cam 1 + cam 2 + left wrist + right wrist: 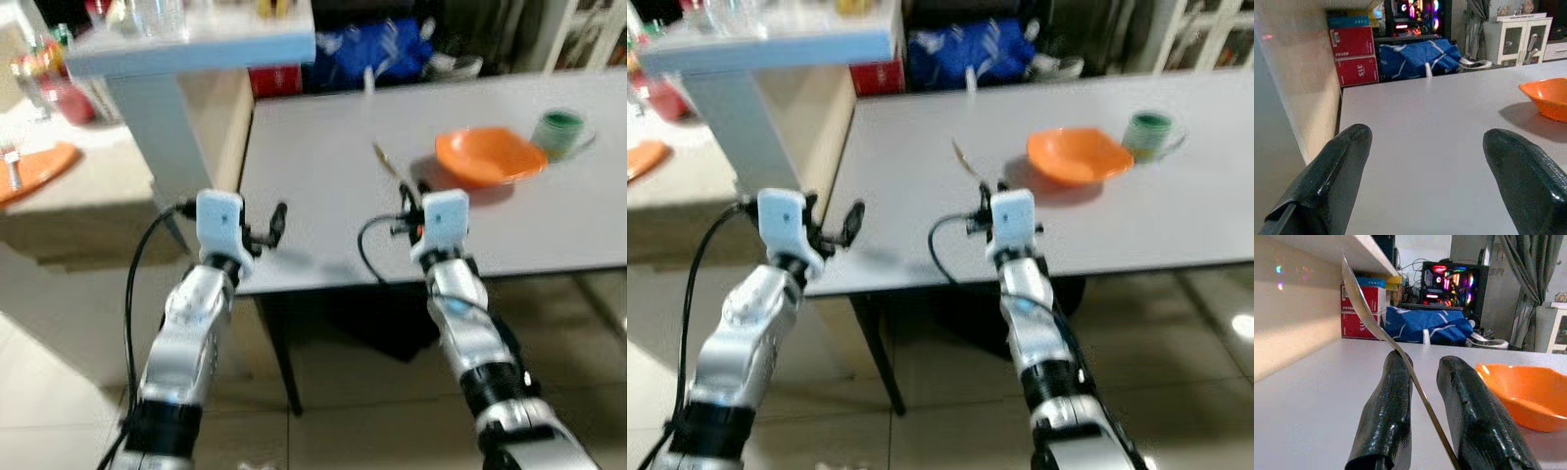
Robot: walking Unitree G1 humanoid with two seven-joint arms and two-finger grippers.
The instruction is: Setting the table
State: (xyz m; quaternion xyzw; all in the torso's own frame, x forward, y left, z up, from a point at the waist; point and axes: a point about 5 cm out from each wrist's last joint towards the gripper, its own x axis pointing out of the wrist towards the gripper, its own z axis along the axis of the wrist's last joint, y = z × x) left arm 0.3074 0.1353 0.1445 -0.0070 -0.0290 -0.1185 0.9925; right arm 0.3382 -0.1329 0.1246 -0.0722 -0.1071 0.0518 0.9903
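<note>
Placing spoon [1382, 330] | right gripper [1422, 396] jaws clamped it, left gripper [1425, 166] gaped empty | probably best lowered flat beside orange bowl [488, 155] on bench [323, 186]

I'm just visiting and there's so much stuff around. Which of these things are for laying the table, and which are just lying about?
For the job:
- spoon, held in the right pincer
- orange bowl on the grey table
- green cup beside the bowl
- left pincer, open over the table edge

Just lying about:
- red boxes
- blue bag
- lit-up computer
</note>
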